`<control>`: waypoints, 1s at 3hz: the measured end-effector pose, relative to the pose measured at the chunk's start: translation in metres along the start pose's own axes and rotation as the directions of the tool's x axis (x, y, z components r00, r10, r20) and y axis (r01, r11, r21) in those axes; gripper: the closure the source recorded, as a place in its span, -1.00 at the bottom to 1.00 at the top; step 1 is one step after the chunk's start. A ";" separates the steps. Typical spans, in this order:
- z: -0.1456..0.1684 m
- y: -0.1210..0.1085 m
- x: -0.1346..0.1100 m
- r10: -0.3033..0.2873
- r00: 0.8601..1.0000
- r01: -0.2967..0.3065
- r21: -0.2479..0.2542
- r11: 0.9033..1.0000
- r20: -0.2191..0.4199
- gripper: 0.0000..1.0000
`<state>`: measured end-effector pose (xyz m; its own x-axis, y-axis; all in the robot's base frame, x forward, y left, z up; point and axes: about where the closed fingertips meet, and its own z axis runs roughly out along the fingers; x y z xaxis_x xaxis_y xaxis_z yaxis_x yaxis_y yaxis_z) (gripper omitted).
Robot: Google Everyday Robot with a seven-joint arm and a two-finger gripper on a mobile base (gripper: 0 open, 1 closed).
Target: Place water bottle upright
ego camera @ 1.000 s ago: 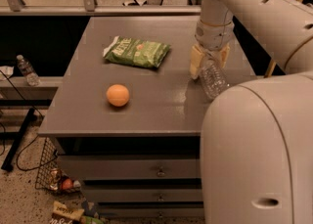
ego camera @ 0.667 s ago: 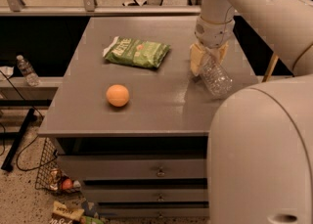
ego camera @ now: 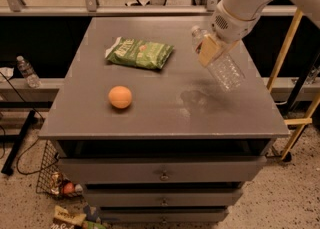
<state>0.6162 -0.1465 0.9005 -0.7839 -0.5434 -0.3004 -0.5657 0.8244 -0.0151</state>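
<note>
The water bottle [ego camera: 225,68] is clear ribbed plastic with a white cap at its upper left end. It is tilted, base pointing down to the right, held above the right side of the grey table [ego camera: 165,113]. My gripper [ego camera: 210,49] comes down from the white arm [ego camera: 240,3] at the top right and is shut on the bottle near its neck. The label band is hidden behind the gripper's tan fingers.
An orange ball [ego camera: 120,97] lies left of centre on the table. A green snack bag [ego camera: 140,53] lies at the back left. A small clear bottle [ego camera: 27,72] stands on a ledge at far left. Drawers are below; a yellow frame [ego camera: 287,48] stands at right.
The arm has pulled back out of the foreground. The gripper and bottle are lifted a little higher over the table's right side, with the bottle still tilted.
</note>
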 end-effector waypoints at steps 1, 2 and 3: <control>-0.025 0.020 0.009 -0.106 0.974 0.113 -0.024 0.993 0.202 1.00; -0.036 0.028 0.008 -0.134 0.905 0.173 -0.062 0.983 0.403 1.00; -0.059 0.018 0.006 -0.130 0.853 0.172 -0.037 0.984 0.506 1.00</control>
<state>0.5865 -0.1443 0.9549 -0.4653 -0.4902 -0.7370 -0.7014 0.7121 -0.0308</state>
